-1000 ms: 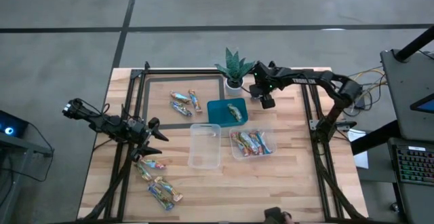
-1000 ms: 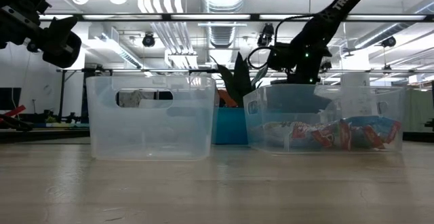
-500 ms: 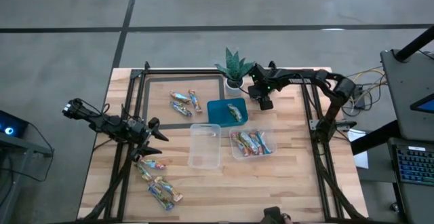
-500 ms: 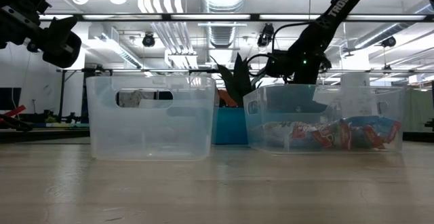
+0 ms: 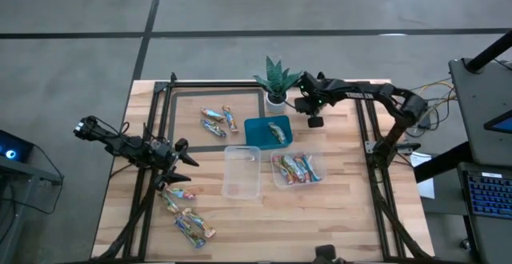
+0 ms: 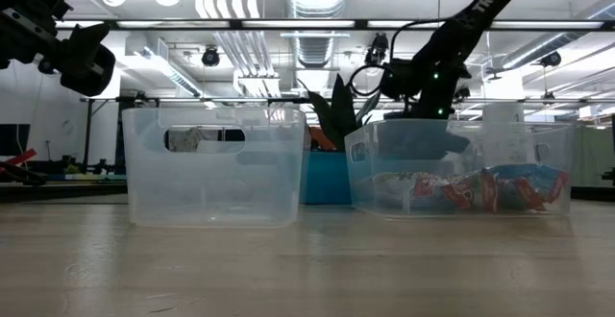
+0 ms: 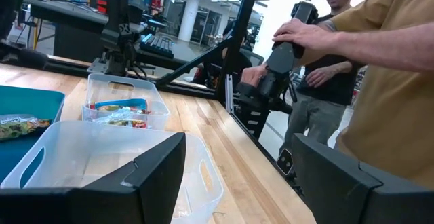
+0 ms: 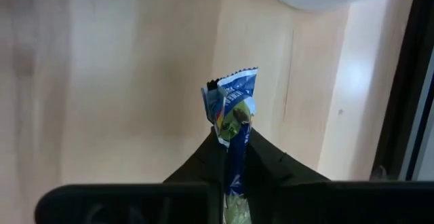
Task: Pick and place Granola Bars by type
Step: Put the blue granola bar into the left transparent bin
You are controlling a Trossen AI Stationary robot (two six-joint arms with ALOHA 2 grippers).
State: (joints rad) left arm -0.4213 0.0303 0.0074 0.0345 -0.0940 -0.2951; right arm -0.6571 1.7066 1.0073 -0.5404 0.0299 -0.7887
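Right gripper (image 5: 315,121): at the far side of the table (image 5: 344,216), just right of the potted plant (image 5: 276,78) and beyond the right tub; in the right wrist view its jaws are clamped together on one blue-wrapped bar (image 8: 232,108), which stands up from between them above the wood.
Left gripper (image 5: 182,165): over the left part of the table, left of the empty tub; jaws spread wide apart, nothing between them in the left wrist view.
Granola Bars, far group (image 5: 218,120): a few bars lying on the table inside the black frame, left of the teal tray.
Granola Bars, near-left group (image 5: 186,213): several bars scattered on the table, nearer than the left gripper.
Granola Bars, sorted (image 5: 297,168): a cluster of red, blue and orange wrappers inside the right tub.
Teal tray (image 5: 258,138): near the plant, far of the two tubs; one bar (image 5: 277,130) lies in it.
Empty tub (image 5: 242,186): clear plastic, centre of the table, just left of the right tub.
Right tub (image 5: 317,181): clear plastic, holding the sorted bars; in the low view it stands right of the empty tub.
Person (image 7: 380,68): seen in the left wrist view beyond the table's edge, a hand (image 7: 298,30) resting on a dark device.
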